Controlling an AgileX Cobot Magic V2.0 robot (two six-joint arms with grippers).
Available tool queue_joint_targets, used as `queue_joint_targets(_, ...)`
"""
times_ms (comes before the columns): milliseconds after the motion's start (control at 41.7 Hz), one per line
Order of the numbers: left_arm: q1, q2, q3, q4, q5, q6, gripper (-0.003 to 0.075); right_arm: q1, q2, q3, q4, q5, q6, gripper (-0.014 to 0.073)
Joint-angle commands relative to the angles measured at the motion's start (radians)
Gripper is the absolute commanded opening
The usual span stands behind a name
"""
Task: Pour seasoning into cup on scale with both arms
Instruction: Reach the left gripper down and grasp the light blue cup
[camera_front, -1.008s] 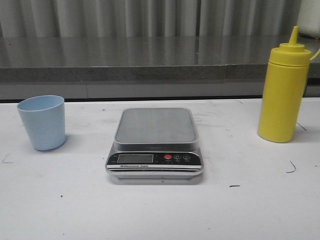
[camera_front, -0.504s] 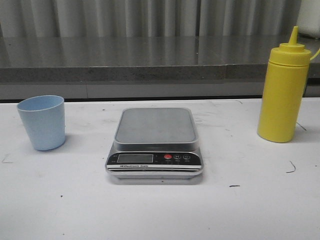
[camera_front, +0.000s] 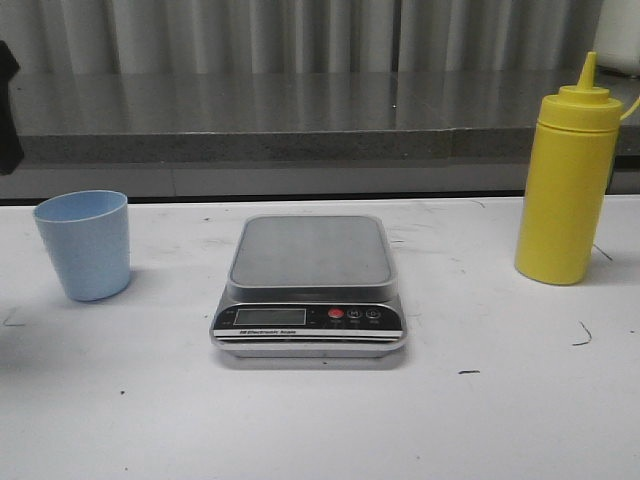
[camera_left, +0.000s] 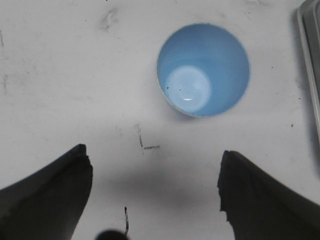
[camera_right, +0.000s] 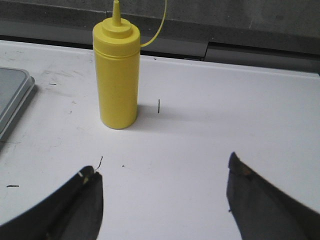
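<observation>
The pale blue cup stands upright and empty on the white table at the left. It also shows from above in the left wrist view. The silver scale sits at the middle with nothing on its platform. The yellow seasoning bottle stands upright at the right and shows in the right wrist view. My left gripper is open and empty above the table, short of the cup. My right gripper is open and empty, short of the bottle. A dark part of the left arm shows at the front view's left edge.
A grey ledge and a ribbed wall run behind the table. The scale's edge shows in the left wrist view and in the right wrist view. Small dark marks dot the table top.
A dark part of the left arm has come into the front view at the upper left edge. The cup, scale and bottle have not moved.
</observation>
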Motion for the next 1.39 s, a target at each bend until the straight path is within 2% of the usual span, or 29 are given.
queue_joint_targets(0, -0.007, 0.037, -0.072, -0.010, -0.051, -0.004, 0.0512, -0.006, 0.016, -0.026, -0.014, -0.078, -0.009, 0.0542)
queue_joint_targets(336, -0.007, 0.244, -0.222, -0.010, -0.069, -0.004, 0.0512, -0.006, 0.016, -0.026, -0.014, -0.078, -0.009, 0.0542)
queue_joint_targets(576, -0.007, 0.328, -0.272, -0.010, -0.067, -0.004, 0.0505, -0.006, 0.016, -0.026, -0.014, -0.078, -0.009, 0.0542)
queue_joint_targets(672, -0.011, 0.335, -0.274, -0.010, -0.046, -0.004, 0.0430, -0.006, 0.016, -0.026, -0.014, -0.078, -0.009, 0.0542)
queue_joint_targets(840, -0.016, 0.337, -0.276, -0.013, -0.049, -0.004, 0.0198, -0.006, 0.016, -0.026, -0.014, -0.078, -0.009, 0.0542)
queue_joint_targets(1032, -0.016, 0.335, -0.278, -0.034, -0.057, -0.004, 0.0030, -0.006, 0.016, -0.026, -0.014, -0.078, -0.009, 0.0542)
queue_joint_targets(1104, -0.018, 0.329, -0.278, -0.050, -0.059, -0.004, -0.0016, -0.006, 0.016, -0.026, -0.014, -0.078, -0.009, 0.0542)
queue_joint_targets(1368, -0.116, 0.252, -0.284, -0.056, -0.062, -0.004, -0.0020, -0.006, 0.016, -0.026, -0.014, -0.078, -0.009, 0.0542)
